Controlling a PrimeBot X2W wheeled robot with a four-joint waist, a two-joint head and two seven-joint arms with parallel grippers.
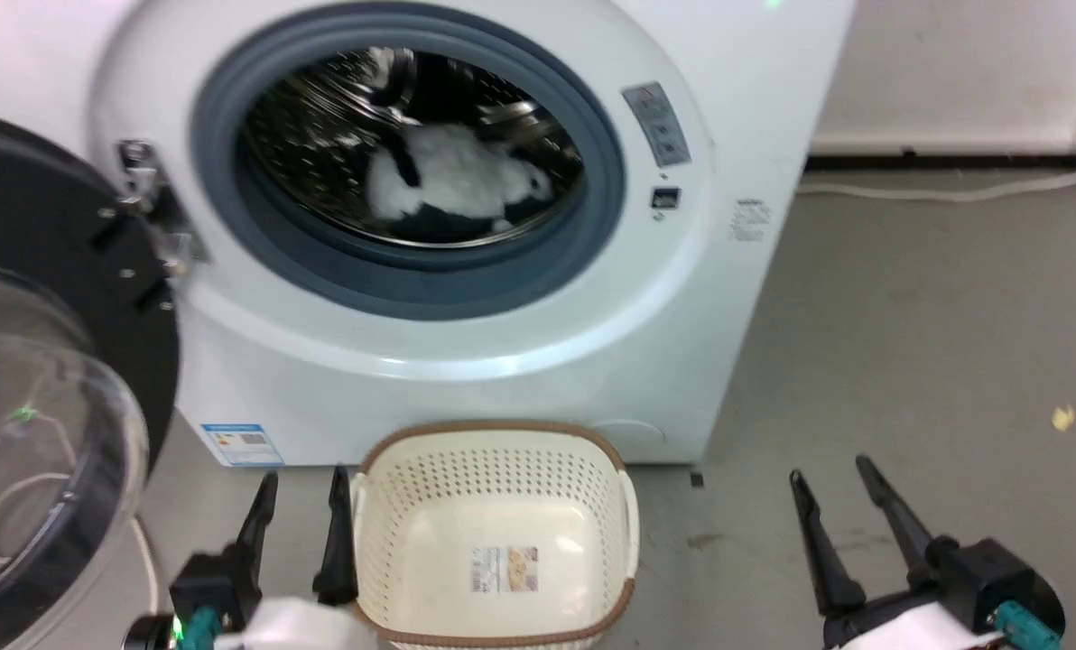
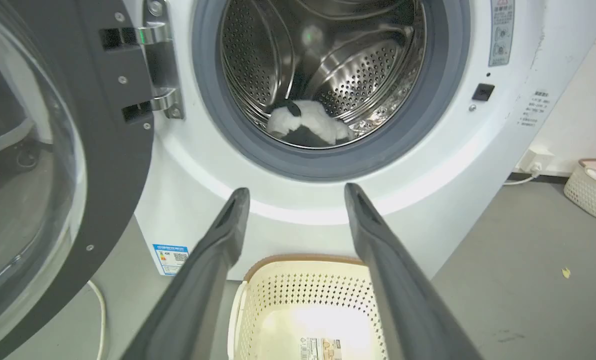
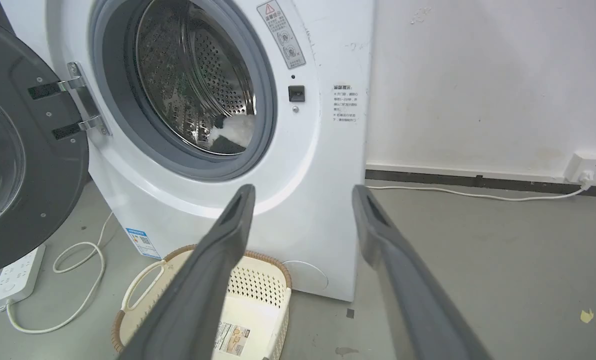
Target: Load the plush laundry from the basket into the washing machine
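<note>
The plush laundry (image 1: pixel 452 185) lies inside the steel drum of the washing machine (image 1: pixel 538 361), white belly up; it also shows in the drum as a white and black lump (image 2: pixel 305 125) and partly behind the gasket (image 3: pixel 233 135). The cream basket (image 1: pixel 493 533) stands on the floor before the washer with nothing in it but its label sticker. My left gripper (image 1: pixel 303 483) is open just left of the basket. My right gripper (image 1: pixel 831 469) is open over bare floor to the basket's right. Both hold nothing.
The washer's black-framed clear door (image 1: pixel 41 379) hangs open at the left, close to my left arm. A white power strip (image 3: pixel 15 275) and cable lie on the floor under it. A second small basket (image 2: pixel 595 187) stands by the wall. Grey floor (image 1: pixel 935 316) extends to the right.
</note>
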